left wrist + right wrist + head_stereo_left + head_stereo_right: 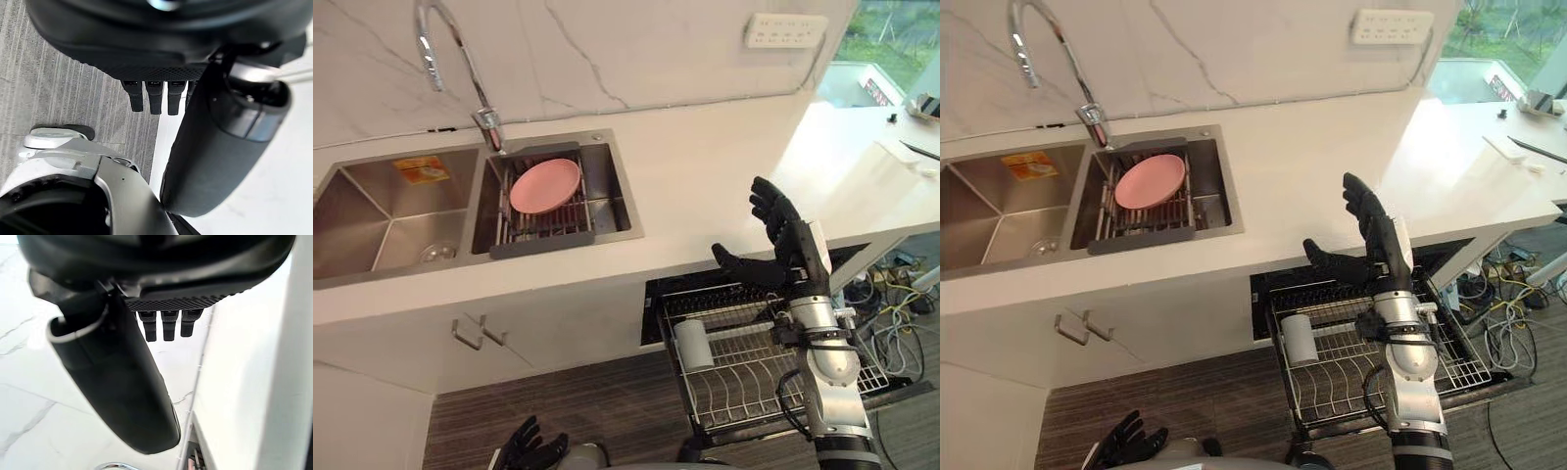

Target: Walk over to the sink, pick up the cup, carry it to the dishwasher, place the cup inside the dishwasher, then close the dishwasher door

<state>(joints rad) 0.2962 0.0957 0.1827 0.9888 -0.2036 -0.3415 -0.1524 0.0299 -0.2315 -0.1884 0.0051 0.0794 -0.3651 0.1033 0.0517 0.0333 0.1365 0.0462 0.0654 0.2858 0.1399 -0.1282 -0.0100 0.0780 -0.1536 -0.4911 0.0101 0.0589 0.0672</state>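
White marble counter (705, 186) | steel sink (372, 211), pink plate (545, 185) | cup (693, 344) in dishwasher rack (754, 382)

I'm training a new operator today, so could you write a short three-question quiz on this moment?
1. Fill in: the drainer in the sink holds a pink ____.
2. Where is the cup? A) in the sink B) in the pulled-out dishwasher rack C) in the right hand
3. True or false: the right hand's fingers are curled shut.
Key: 1 plate; 2 B; 3 false, they are open.
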